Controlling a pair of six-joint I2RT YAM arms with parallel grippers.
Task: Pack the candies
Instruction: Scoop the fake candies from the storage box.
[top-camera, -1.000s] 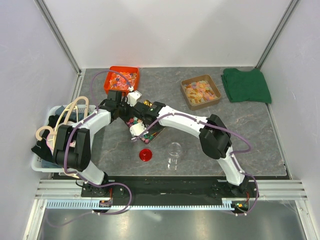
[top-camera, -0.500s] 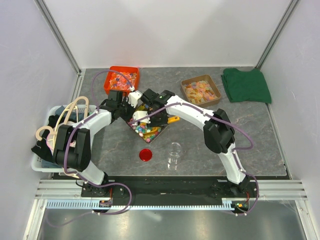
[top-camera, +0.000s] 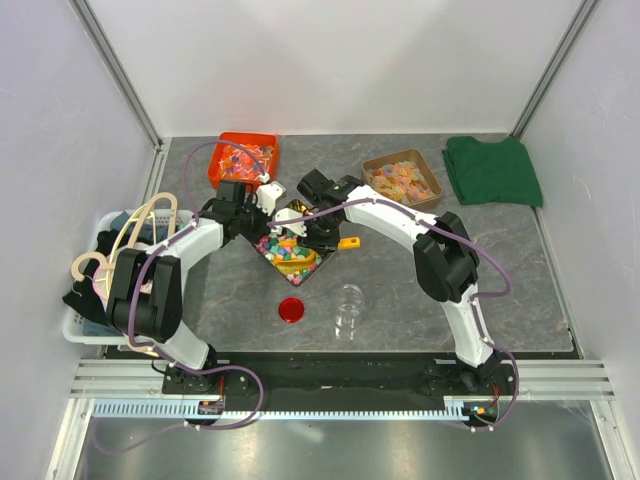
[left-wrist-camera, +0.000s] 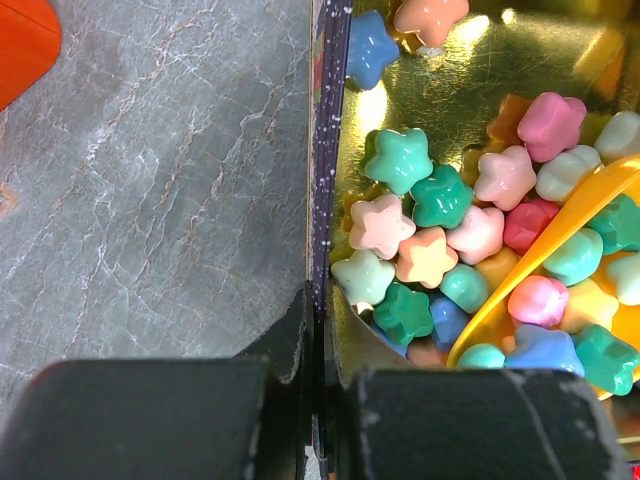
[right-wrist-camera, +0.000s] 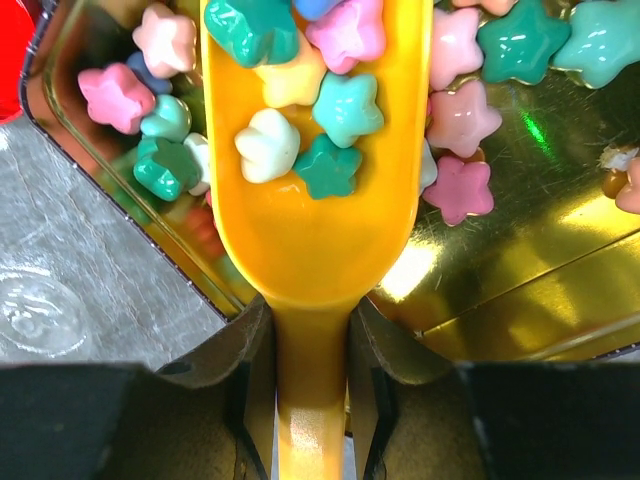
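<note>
Holding star candies (left-wrist-camera: 428, 255): gold tray (left-wrist-camera: 450, 95), yellow scoop (right-wrist-camera: 310, 240).

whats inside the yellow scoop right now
The yellow scoop, held by the right gripper, carries star-shaped candies: teal, pink, yellow, white. Its tip is out of frame; anything beneath it in the tray is covered.

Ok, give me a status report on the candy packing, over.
Left gripper shut on tray wall. Right gripper shut on yellow scoop, candies loaded. Jar stands open, lid beside; nothing between.
</note>
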